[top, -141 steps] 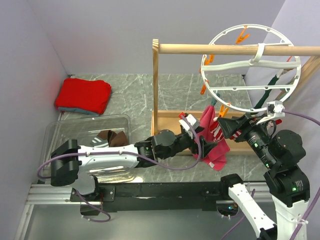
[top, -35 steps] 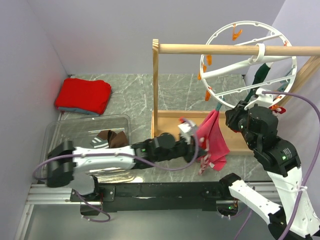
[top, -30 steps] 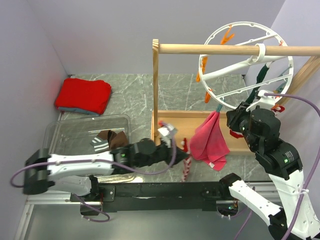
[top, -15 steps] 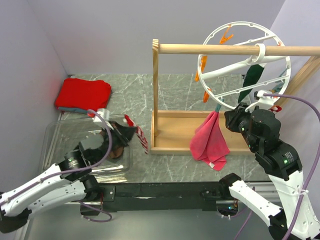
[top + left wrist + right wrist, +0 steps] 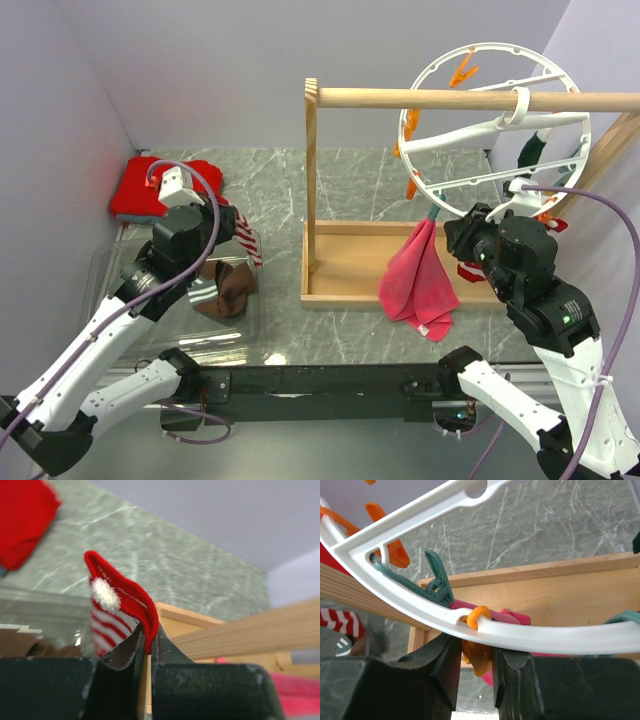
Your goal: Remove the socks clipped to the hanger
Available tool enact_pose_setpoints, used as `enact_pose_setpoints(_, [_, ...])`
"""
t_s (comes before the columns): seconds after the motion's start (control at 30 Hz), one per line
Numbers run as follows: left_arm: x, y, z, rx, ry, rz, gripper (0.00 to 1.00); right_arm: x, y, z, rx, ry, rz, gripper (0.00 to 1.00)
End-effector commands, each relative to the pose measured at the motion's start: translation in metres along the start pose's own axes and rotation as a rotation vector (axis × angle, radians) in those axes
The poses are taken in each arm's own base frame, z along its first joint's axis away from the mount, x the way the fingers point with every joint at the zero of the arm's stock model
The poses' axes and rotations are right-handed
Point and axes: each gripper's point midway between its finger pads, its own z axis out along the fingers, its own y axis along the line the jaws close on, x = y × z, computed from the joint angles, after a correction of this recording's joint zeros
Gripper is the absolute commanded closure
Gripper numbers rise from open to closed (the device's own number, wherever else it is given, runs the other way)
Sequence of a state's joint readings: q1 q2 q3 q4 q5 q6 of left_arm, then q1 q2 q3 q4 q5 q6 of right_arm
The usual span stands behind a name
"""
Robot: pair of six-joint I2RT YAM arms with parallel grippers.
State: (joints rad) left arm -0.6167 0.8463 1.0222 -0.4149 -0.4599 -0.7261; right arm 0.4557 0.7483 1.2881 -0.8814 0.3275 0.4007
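Note:
A red-and-white striped sock (image 5: 120,605) hangs pinched in my left gripper (image 5: 148,640), which is shut on its red edge. In the top view that sock (image 5: 245,238) dangles above the clear bin's right end, under my left gripper (image 5: 226,224). The white ring hanger (image 5: 500,125) hangs by its hook from the wooden rail (image 5: 420,98). A dark green sock (image 5: 530,150) is still clipped at its right side. My right gripper (image 5: 474,650) is shut on an orange clip (image 5: 479,655) under the hanger's rim (image 5: 530,637); in the top view it (image 5: 452,232) sits at the ring's lower edge.
A clear bin (image 5: 130,275) holds a brown-ended striped sock (image 5: 225,290). A folded red cloth (image 5: 165,190) lies at the back left. A pink cloth (image 5: 418,275) hangs from a teal clip (image 5: 437,580) over the wooden frame's base (image 5: 350,265).
My left arm has swung left and up from the frame, carrying the striped sock over to the bin. The right gripper stays on the hanger's rim; the ring has rocked slightly.

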Motion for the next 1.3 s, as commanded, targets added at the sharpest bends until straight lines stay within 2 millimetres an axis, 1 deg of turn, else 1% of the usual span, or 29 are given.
enact_pose_setpoints(0.0, [-0.002, 0.032, -0.002, -0.11, -0.001, -0.084, 0.99, -0.001, 0.004, 0.002, -0.016, 0.002, -0.022, 1.0])
enact_pose_setpoints(0.03, [0.004, 0.042, -0.003, -0.133, 0.006, -0.089, 0.99, -0.001, 0.004, 0.003, -0.014, 0.003, -0.022, 1.0])
enact_pose_setpoints(0.1, [0.005, 0.059, -0.006, -0.184, -0.014, -0.099, 0.99, 0.0, 0.005, 0.004, -0.018, 0.008, -0.02, 1.0])
enact_pose_setpoints(0.17, [0.009, 0.079, -0.014, -0.247, -0.031, -0.133, 0.99, 0.002, 0.005, 0.004, -0.023, 0.01, -0.024, 1.0])
enact_pose_setpoints(0.23, [0.013, 0.088, -0.023, -0.27, -0.041, -0.2, 0.99, 0.004, 0.005, 0.006, -0.022, 0.015, -0.027, 1.0])
enact_pose_setpoints(0.3, [0.018, 0.09, -0.027, -0.261, -0.035, -0.232, 0.99, 0.006, 0.003, 0.006, -0.013, 0.017, -0.027, 1.0])
enact_pose_setpoints(0.33, [0.02, 0.092, -0.03, -0.254, -0.037, -0.246, 0.96, 0.007, 0.002, 0.006, -0.014, 0.016, -0.027, 1.0])
enact_pose_setpoints(0.37, [0.021, 0.093, -0.031, -0.257, -0.036, -0.248, 0.84, 0.007, 0.003, 0.006, -0.018, 0.013, -0.024, 1.0])
enact_pose_setpoints(0.4, [0.022, 0.096, -0.033, -0.265, -0.035, -0.244, 0.15, 0.006, 0.003, 0.006, -0.019, 0.012, -0.023, 1.0])
enact_pose_setpoints(0.43, [0.019, 0.097, -0.035, -0.273, -0.043, -0.249, 0.04, 0.006, 0.004, 0.005, -0.021, 0.013, -0.024, 1.0])
enact_pose_setpoints(0.5, [0.013, 0.103, -0.043, -0.309, -0.059, -0.253, 0.04, 0.006, 0.003, 0.004, -0.018, 0.014, -0.024, 1.0])
enact_pose_setpoints(0.53, [0.004, 0.099, -0.048, -0.296, -0.08, -0.265, 0.04, 0.005, 0.003, 0.003, -0.019, 0.01, -0.021, 1.0])
enact_pose_setpoints(0.6, [-0.006, 0.1, -0.056, -0.3, -0.114, -0.273, 0.04, 0.004, 0.002, 0.002, -0.019, 0.008, -0.017, 1.0])
enact_pose_setpoints(0.63, [-0.016, 0.098, -0.063, -0.287, -0.14, -0.285, 0.04, 0.004, 0.002, 0.001, -0.019, 0.007, -0.015, 1.0])
enact_pose_setpoints(0.73, [-0.033, 0.095, -0.074, -0.266, -0.186, -0.278, 0.04, 0.005, 0.002, -0.001, -0.023, 0.009, -0.011, 1.0])
enact_pose_setpoints(0.8, [-0.04, 0.093, -0.079, -0.259, -0.203, -0.292, 0.04, 0.006, 0.001, -0.002, -0.02, 0.009, -0.008, 1.0])
enact_pose_setpoints(0.87, [-0.046, 0.078, -0.08, -0.169, -0.217, -0.31, 0.04, 0.006, 0.002, -0.002, -0.025, 0.01, -0.003, 1.0])
enact_pose_setpoints(0.9, [-0.037, 0.073, -0.074, -0.128, -0.189, -0.271, 0.04, 0.008, 0.002, -0.001, -0.024, 0.014, -0.003, 1.0])
enact_pose_setpoints(0.93, [-0.038, 0.063, -0.073, -0.062, -0.193, -0.274, 0.04, 0.008, 0.003, 0.0, -0.026, 0.018, -0.003, 1.0])
enact_pose_setpoints(0.97, [-0.037, 0.038, -0.072, 0.064, -0.167, -0.285, 0.02, 0.009, 0.004, 0.001, -0.031, 0.022, -0.005, 1.0])
enact_pose_setpoints(1.0, [-0.034, 0.029, -0.07, 0.115, -0.154, -0.292, 0.03, 0.008, 0.005, 0.001, -0.035, 0.023, -0.004, 1.0])
enact_pose_setpoints(1.03, [-0.021, 0.022, -0.062, 0.149, -0.111, -0.29, 0.04, 0.008, 0.007, 0.002, -0.038, 0.029, -0.006, 1.0])
enact_pose_setpoints(1.07, [-0.017, -0.001, -0.063, 0.264, -0.065, -0.3, 0.07, 0.008, 0.009, 0.002, -0.047, 0.033, -0.007, 1.0])
enact_pose_setpoints(1.1, [-0.012, -0.011, -0.061, 0.31, -0.033, -0.314, 0.13, 0.007, 0.01, 0.001, -0.055, 0.032, -0.006, 1.0])
enact_pose_setpoints(1.13, [0.002, -0.019, -0.053, 0.347, 0.026, -0.308, 0.16, 0.007, 0.012, 0.002, -0.062, 0.035, -0.007, 0.99])
enact_pose_setpoints(1.17, [0.006, -0.03, -0.051, 0.399, 0.049, -0.312, 0.19, 0.006, 0.015, 0.002, -0.073, 0.037, -0.006, 0.99])
enact_pose_setpoints(1.2, [0.007, -0.056, -0.06, 0.537, 0.097, -0.33, 0.23, 0.004, 0.017, 0.001, -0.082, 0.035, -0.003, 0.99])
enact_pose_setpoints(1.23, [0.021, -0.065, -0.053, 0.58, 0.151, -0.335, 0.26, 0.004, 0.018, 0.001, -0.088, 0.036, -0.001, 0.99])
enact_pose_setpoints(1.27, [0.024, -0.076, -0.056, 0.641, 0.173, -0.34, 0.28, 0.002, 0.02, 0.001, -0.096, 0.034, 0.001, 0.99])
